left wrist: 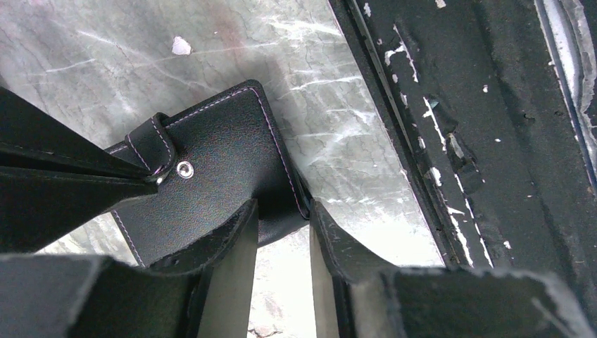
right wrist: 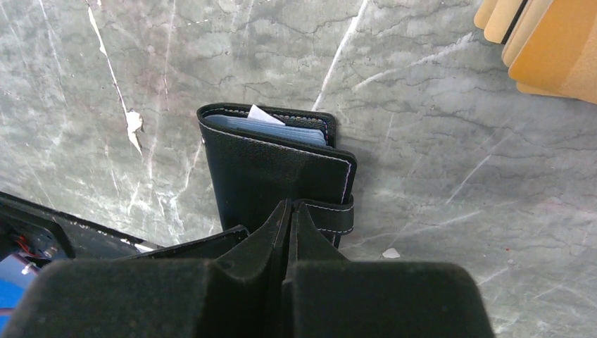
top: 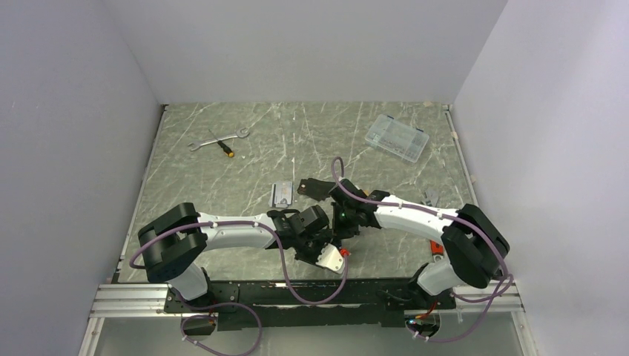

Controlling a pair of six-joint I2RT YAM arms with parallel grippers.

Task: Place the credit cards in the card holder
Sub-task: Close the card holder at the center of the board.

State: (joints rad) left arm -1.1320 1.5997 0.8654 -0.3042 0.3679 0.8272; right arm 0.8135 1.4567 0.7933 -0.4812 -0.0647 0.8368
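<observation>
Near edge, both arms meeting. Left gripper (left wrist: 283,218): narrow gap, pads set either side of the card holder (left wrist: 225,141) at its near corner, looks clamped. Right gripper (right wrist: 290,211): fingers pressed together, pinching the tab (left wrist: 149,144). Silver snap stud (left wrist: 184,169) sits bare beside the tab, so the snap reads as undone. Holder folded; its mouth shows pale blue pockets and a white slip (right wrist: 255,113)

Step, as judged: swing the cover open. Left should pin the lower leaf only; squeezing both leaves would stop the cover lifting. Right should peel the tab up and over in an arc about the spine, slowly, without dragging

Credit cards (right wrist: 556,49) fanned on the table (right wrist: 436,141), well apart beyond the holder. Farther out: black flat piece (top: 314,187), clear box (top: 397,138)
</observation>
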